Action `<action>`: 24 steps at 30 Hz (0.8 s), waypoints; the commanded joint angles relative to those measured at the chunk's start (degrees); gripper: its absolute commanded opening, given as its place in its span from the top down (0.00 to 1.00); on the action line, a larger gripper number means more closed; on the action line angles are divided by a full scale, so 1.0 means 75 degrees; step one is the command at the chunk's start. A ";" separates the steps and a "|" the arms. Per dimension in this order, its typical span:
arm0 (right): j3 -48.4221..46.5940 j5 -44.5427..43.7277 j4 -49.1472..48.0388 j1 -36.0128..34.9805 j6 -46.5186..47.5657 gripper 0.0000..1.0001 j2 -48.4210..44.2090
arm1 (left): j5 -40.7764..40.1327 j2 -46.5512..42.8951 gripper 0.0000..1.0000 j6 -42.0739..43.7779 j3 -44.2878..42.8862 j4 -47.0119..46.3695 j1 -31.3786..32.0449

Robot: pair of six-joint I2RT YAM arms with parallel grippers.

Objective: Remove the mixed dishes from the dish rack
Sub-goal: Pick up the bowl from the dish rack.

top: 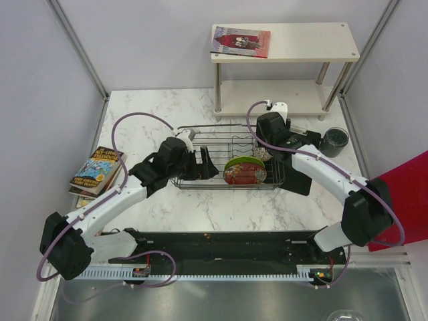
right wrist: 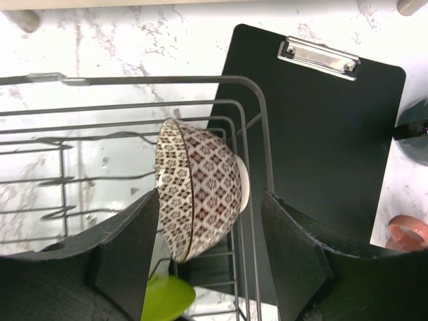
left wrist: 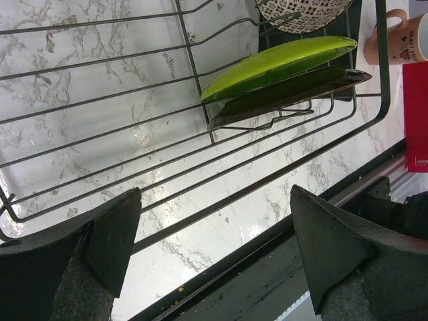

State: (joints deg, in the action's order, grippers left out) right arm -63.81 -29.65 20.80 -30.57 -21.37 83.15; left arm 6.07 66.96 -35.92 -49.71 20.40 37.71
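Grey-beige patterned bowl (right wrist: 204,194) stands on edge at the right end of the dish rack (right wrist: 154,79), mouth facing the rack's middle, foot toward the end wire. The right gripper (right wrist: 210,200) sits directly over it, fingers parted, one on the rim side, one on the foot side, not yet clamped from what I can see. The left gripper (left wrist: 214,221), spread wide and empty, hangs over the rack's other end.

Yellow title lettering on book cover (top: 98,167), too blurred, no legible words
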 commanded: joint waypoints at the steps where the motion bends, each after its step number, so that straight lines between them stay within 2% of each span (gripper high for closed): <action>1: -0.0608 -0.0476 0.0110 -0.0049 0.0095 0.32 0.0584 | -0.0129 -0.0373 0.02 -0.0483 0.0323 -0.0353 0.0034; 6: -0.0878 -0.0862 0.0344 -0.0225 0.0048 0.41 0.1135 | -0.0351 -0.0689 0.03 -0.0893 0.0839 -0.0353 0.0034; 16: -0.1136 -0.1800 0.1081 -0.0342 -0.0163 0.69 0.1838 | -0.0270 -0.0795 0.04 -0.1234 0.1284 -0.0470 0.0034; 24: -0.1136 -0.2818 0.1399 -0.0459 -0.0198 0.81 0.2108 | -0.0047 -0.0608 0.05 -0.1374 0.1437 -0.0576 0.0034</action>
State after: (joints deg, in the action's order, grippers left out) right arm -71.44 -44.12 27.44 -34.17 -21.21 97.34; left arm 4.58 61.49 -43.59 -40.51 15.62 37.71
